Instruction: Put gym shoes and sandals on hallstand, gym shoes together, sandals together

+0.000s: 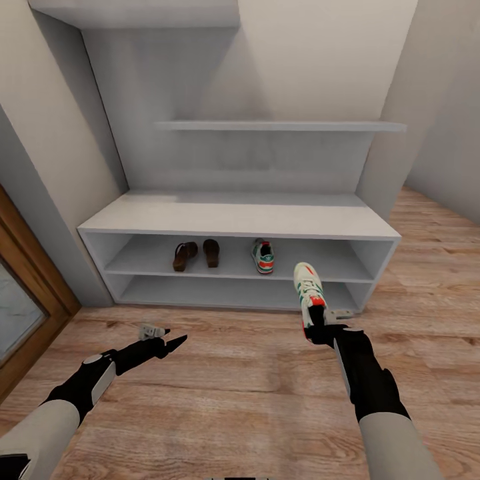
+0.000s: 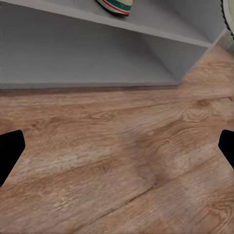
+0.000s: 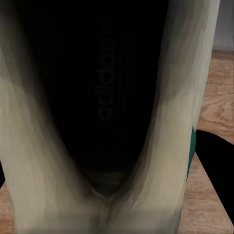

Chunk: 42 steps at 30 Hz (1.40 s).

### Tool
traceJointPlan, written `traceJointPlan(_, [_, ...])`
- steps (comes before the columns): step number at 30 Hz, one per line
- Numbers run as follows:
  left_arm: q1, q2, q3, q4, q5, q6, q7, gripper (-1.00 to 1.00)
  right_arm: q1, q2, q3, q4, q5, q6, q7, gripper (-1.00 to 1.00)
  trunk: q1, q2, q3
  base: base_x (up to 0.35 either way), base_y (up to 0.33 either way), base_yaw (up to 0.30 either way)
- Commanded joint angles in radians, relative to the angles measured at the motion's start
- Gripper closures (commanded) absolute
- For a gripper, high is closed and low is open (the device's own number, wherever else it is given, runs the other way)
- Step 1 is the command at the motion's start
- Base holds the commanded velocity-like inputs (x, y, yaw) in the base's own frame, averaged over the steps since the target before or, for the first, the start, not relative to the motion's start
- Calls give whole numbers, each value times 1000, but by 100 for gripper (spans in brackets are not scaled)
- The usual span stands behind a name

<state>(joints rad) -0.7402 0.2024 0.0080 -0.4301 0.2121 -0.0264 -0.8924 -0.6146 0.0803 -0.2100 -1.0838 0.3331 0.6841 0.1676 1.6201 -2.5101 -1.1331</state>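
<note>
- Gripping a gym shoe (image 1: pixel 309 288) by its heel, your right gripper (image 1: pixel 319 327) hovers before the hallstand's (image 1: pixel 240 220) right end.
- Your left gripper (image 1: pixel 163 340) hangs spread apart over the corridor floor (image 1: pixel 233 393).

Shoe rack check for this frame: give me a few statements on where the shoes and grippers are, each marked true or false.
1. Both sandals sit on the upper shelf of the shoe rack. True.
2. The right gripper is empty. False: it is shut on a gym shoe, held by its heel with the toe pointing at the rack.
3. One gym shoe on the shelf already lies to the right of the sandals. True.
4. The left gripper grips a sandal. False: it is open and empty above the corridor floor.
5. The rack's flat top carries a shoe. False: the shoes are on the upper shelf below it.
</note>
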Motion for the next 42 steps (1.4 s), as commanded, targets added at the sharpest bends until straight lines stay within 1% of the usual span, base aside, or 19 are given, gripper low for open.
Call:
traceJointPlan(1, [-1, 0, 1, 9, 1, -3, -3, -100, -1, 1, -3, 3, 10, 3, 10, 100, 0, 0, -1, 256, 0, 0])
traceJointPlan(6, [-1, 0, 1, 23, 1, -4, -7, -100, -1, 1, -4, 11, 10, 3, 10, 100, 0, 0, -1, 288, 0, 0])
traceJointPlan(8, [-1, 0, 0, 28, 1, -4, -24, -100, -1, 1, -4, 13, 10, 3, 10, 100, 0, 0, -1, 145, 0, 0])
traceJointPlan(10, [-1, 0, 0, 45, 0, -6, -61, -100, -1, 1, -5, 15, 10, 3, 10, 100, 0, 0, -1, 68, 0, 0])
traceJointPlan(11, [-1, 0, 0, 60, 0, -14, -94, -100, -1, 1, -5, 15, 10, 4, 10, 100, 0, 0, -1, 42, 0, 0])
traceJointPlan(12, [-1, 0, 0, 75, -1, -31, -132, -100, -1, 1, -5, 16, 10, 4, 10, 100, 0, 0, -1, 27, 0, 0])
traceJointPlan(14, [-1, 0, 0, 89, -1, -56, -173, -100, -1, 1, -5, 16, 10, 4, 10, 100, 0, 0, -1, 19, 0, 0])
traceJointPlan(15, [-1, 0, 0, 102, -1, -83, -215, -100, -1, 1, -5, 16, 10, 3, 10, 100, 0, 0, -1, 11, 0, 0])
traceJointPlan(16, [-1, 0, 0, 109, -1, -96, -235, -100, -1, 1, -5, 16, 10, 3, 10, 100, 0, 0, -1, 9, 0, 0])
traceJointPlan(20, [23, -23, -25, 131, -5, -109, -256, -100, 10, 1, -2, 13, 12, 4, 11, 100, 0, 0, -1, 0, 0, 0])
traceJointPlan(22, [32, -34, -25, 141, -5, -105, -249, -100, 11, 1, -2, 13, 12, 4, 10, 100, 0, 0, -1, 0, 0, 0])
traceJointPlan(24, [44, -44, -34, 152, -7, -106, -244, -100, 11, 1, -2, 13, 12, 4, 10, 100, 0, 0, -1, 0, 0, 0])
traceJointPlan(26, [55, -47, -45, 164, -8, -114, -241, -100, 12, 0, -2, 13, 13, 4, 10, 100, 0, 0, -1, 0, 0, 0])
traceJointPlan(29, [58, -49, -51, 181, -8, -120, -240, -100, 12, 1, -2, 13, 13, 4, 8, 100, 0, 0, -1, 0, 0, 0])
traceJointPlan(42, [59, -49, -54, 188, -8, -122, -241, -100, 12, -1, -5, 25, 12, -3, 6, 100, 0, 0, -1, 0, 0, 0])
